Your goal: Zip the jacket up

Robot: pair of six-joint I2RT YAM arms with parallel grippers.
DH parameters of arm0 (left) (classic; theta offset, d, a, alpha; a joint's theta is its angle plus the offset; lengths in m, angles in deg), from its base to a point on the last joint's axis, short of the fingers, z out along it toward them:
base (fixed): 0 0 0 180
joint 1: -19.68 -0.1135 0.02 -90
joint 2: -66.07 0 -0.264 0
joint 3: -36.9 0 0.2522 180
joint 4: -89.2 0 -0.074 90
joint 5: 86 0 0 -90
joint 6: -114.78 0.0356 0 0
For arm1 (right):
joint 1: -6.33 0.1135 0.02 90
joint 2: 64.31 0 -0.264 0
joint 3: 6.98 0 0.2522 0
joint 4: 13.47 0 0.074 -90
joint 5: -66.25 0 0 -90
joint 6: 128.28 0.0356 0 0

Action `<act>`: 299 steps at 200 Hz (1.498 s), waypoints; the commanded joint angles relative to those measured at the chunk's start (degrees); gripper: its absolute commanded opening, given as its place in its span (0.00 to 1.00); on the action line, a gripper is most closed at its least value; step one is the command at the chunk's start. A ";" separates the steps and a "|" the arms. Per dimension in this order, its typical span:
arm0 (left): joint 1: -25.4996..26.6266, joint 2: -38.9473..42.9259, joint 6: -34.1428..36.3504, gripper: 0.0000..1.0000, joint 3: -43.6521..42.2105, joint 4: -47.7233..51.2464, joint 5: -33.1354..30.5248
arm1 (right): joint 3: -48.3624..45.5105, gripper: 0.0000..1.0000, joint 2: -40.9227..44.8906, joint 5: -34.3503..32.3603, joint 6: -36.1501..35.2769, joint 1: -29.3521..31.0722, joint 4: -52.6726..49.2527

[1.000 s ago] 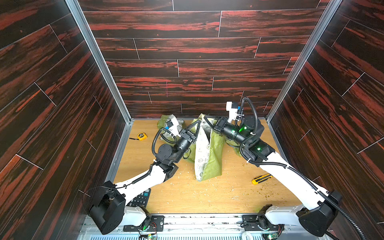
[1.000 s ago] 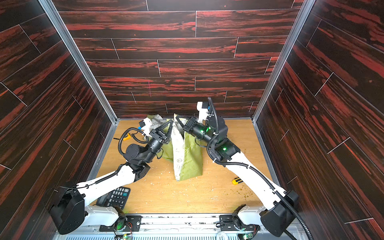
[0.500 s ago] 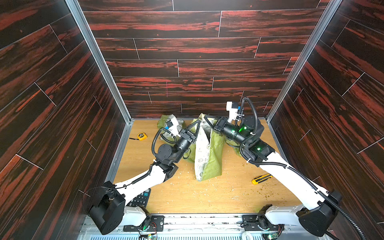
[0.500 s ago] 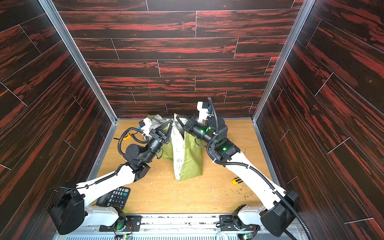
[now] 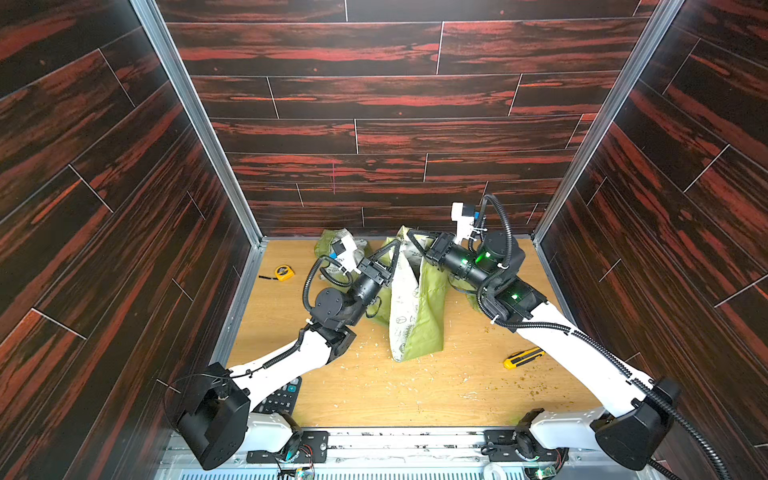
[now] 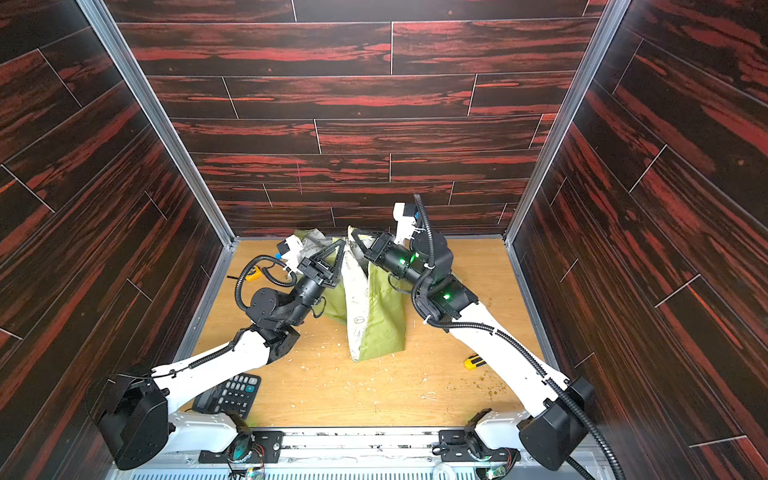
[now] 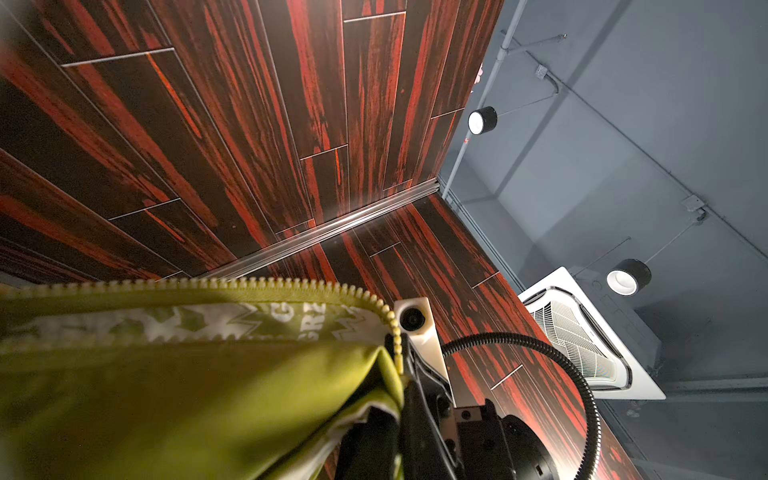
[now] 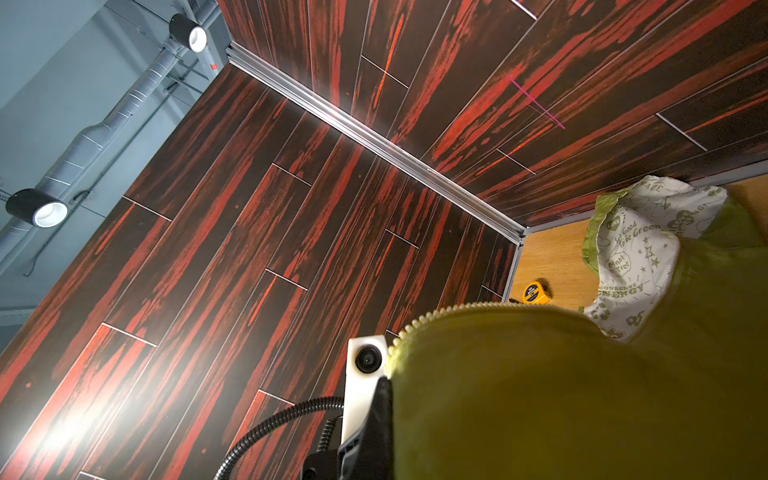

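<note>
The lime-green jacket (image 5: 424, 316) hangs like a tent at the back middle of the table, its white printed lining facing left in both top views. My left gripper (image 5: 399, 243) and right gripper (image 5: 409, 232) meet at its peak, each shut on the raised edge of the jacket (image 6: 380, 320). In the left wrist view the open zipper teeth (image 7: 249, 284) run along the top of the fabric, and the right arm's fingers (image 7: 419, 399) pinch the edge. In the right wrist view green fabric (image 8: 582, 395) hides my own jaws, and the toothed zipper edge (image 8: 457, 309) arcs across it.
A yellow tape measure (image 5: 284, 272) lies at the back left, a yellow utility knife (image 5: 523, 358) front right, and a black calculator (image 6: 232, 392) under the left arm. Part of the jacket (image 5: 328, 245) is bunched by the back wall. Dark walls enclose three sides.
</note>
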 commanded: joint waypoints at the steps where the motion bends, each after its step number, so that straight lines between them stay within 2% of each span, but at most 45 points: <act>1: -0.01 2.31 -0.16 0.00 1.63 -3.48 -0.09 | 2.36 0.00 -1.52 0.45 -0.03 0.30 1.23; 130: 0.02 1.43 -0.41 0.00 3.03 -3.22 -2.05 | 0.84 0.00 -0.09 1.69 -2.06 0.67 0.76; 299: -0.06 0.92 -3.56 0.00 2.07 -3.55 -10.14 | -3.37 0.00 2.28 1.05 -5.40 2.57 -1.07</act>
